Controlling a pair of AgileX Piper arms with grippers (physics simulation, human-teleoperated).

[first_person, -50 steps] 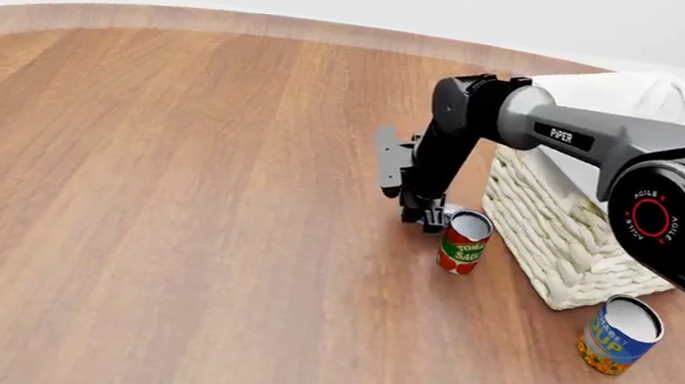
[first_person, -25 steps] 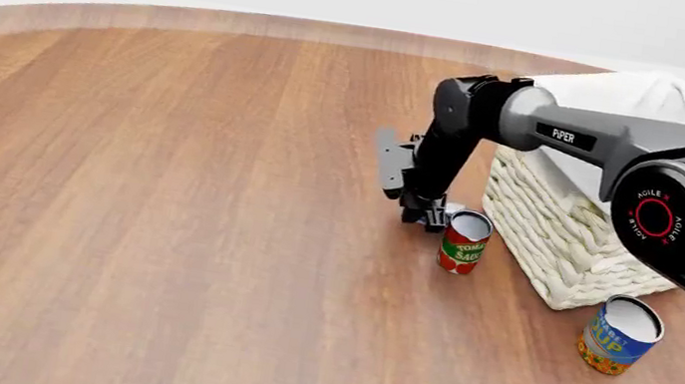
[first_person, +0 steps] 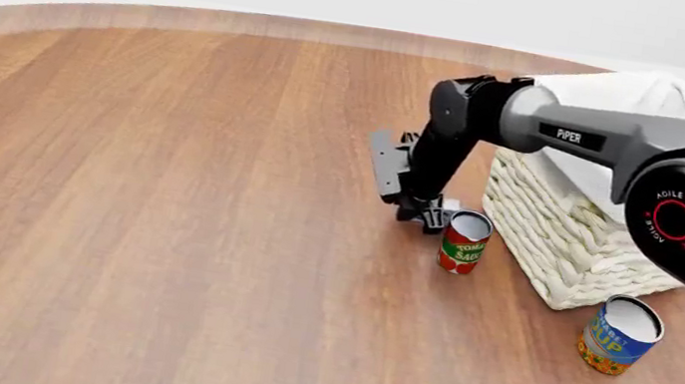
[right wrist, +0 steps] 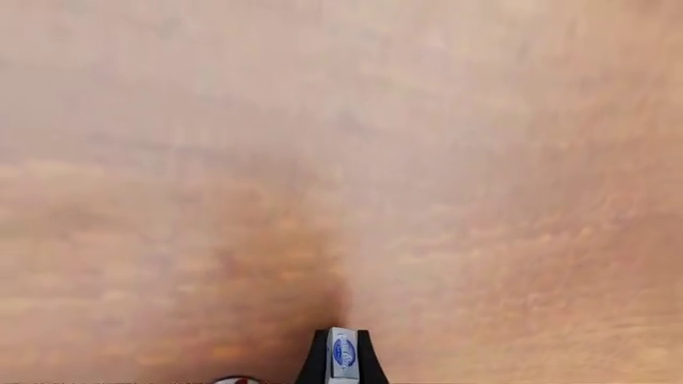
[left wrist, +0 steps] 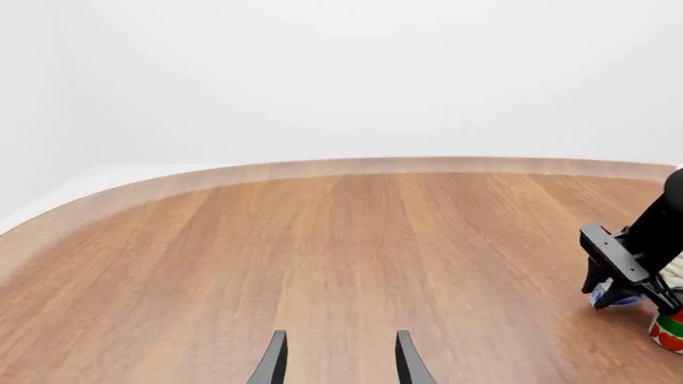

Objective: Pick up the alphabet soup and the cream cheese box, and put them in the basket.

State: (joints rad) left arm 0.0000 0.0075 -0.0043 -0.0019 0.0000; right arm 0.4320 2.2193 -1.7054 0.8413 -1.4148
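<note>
Box (right wrist: 343, 352) sits pinched edge-on between our right gripper (first_person: 427, 212) fingers, low over the table (first_person: 183, 180) just beside the basket (first_person: 565, 233), which lies toward the right edge; left gripper (left wrist: 336, 364), open, idles well apart.

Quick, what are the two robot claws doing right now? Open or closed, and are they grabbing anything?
Left gripper: open, holding nothing.
Right gripper: shut on the small flat blue and white cream cheese box, just above the brown wooden table.
</note>
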